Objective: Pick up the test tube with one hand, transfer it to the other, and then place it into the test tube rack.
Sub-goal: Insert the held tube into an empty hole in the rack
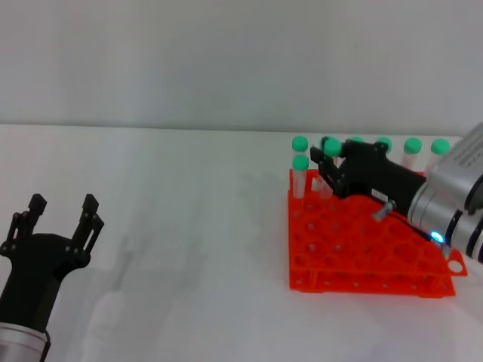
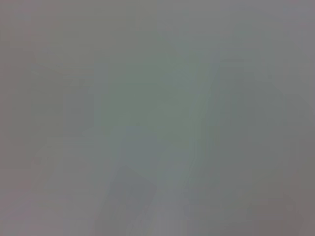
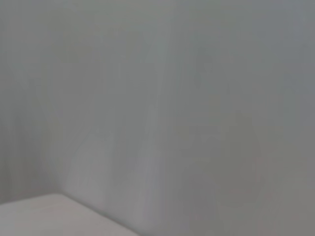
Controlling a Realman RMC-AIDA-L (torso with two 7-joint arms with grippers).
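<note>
On the desk, right side: test tube rack [image 1: 362, 249] – orange-red, two-tier grid of round holes, lying flat on the white desk [image 1: 173, 226].
Right pincer [image 1: 326, 167]: black, on a silver-grey wrist with a blue light, reaching over the rack's far left part; fingers closed around the test tube.
Test tube [image 1: 332, 148]: green cap shows just above the right pincer's fingertips, body mostly hidden by the fingers – held over the rack's far rows; cannot tell if its lower end is already in a hole.
Other tubes: one green-capped tube [image 1: 300, 175] stands upright in the rack's far left corner hole, just beside the held tube; a row of more green caps [image 1: 412, 145] runs along the rack's far edge, partly hidden behind the right arm.
Left pincer [image 1: 62, 220]: black, low at the left of the head view, well apart from the rack, fingers spread, nothing between them.
Left wrist view: blank grey, nothing to make out.
Right wrist view: grey wall and a pale corner of desk surface [image 3: 44, 216] – no pincer or tube visible.
</note>
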